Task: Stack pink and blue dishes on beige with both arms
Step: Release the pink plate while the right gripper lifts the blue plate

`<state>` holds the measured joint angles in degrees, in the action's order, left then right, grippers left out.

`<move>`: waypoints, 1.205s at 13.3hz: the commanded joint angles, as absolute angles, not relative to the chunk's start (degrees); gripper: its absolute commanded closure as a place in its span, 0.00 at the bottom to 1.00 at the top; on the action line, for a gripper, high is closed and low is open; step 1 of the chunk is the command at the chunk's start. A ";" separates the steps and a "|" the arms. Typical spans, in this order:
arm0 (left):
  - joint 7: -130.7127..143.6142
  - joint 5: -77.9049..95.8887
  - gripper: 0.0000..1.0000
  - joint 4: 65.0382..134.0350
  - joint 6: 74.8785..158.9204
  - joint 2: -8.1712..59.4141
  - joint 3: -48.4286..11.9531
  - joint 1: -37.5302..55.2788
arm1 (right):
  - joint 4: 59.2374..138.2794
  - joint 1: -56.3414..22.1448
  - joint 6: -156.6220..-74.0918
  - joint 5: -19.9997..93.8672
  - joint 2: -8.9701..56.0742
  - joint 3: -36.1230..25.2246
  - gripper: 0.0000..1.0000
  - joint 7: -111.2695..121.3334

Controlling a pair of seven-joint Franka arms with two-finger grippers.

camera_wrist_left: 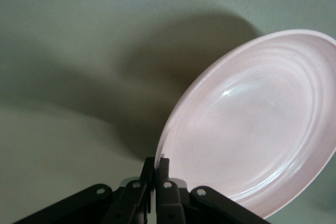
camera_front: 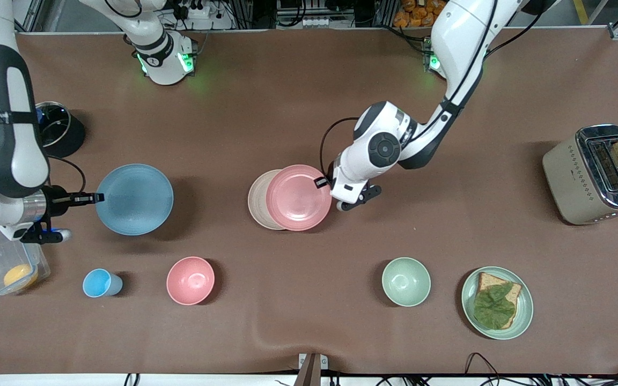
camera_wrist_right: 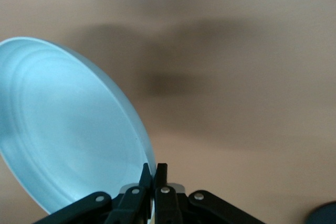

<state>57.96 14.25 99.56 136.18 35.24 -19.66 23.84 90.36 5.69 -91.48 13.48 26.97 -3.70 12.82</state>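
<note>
No readable text, label, brand, number or sign anywhere in the three views.
</note>
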 commanded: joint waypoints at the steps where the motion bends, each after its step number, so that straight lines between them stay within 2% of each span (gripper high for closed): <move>1: 60.03 14.50 1.00 98.35 138.24 36.56 -18.90 26.27 | 89.12 4.58 -89.30 18.09 27.07 -3.16 1.00 13.10; 6: 61.52 14.50 1.00 98.17 142.55 38.76 -18.81 28.12 | 89.12 -3.15 -89.38 22.93 27.42 -3.34 1.00 12.48; 11: 62.31 14.50 1.00 97.74 144.14 39.64 -18.81 28.74 | 90.43 -7.37 -88.24 23.82 27.77 -3.25 1.00 12.83; 16: 63.81 14.50 1.00 96.60 144.84 40.25 -18.81 29.53 | 93.07 -7.21 -88.68 23.91 28.56 -3.08 1.00 16.25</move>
<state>62.48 14.25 98.45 144.34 39.23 -19.39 28.58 91.85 -7.36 -88.68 22.32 28.66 -2.73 14.32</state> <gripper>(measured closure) 0.952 0.960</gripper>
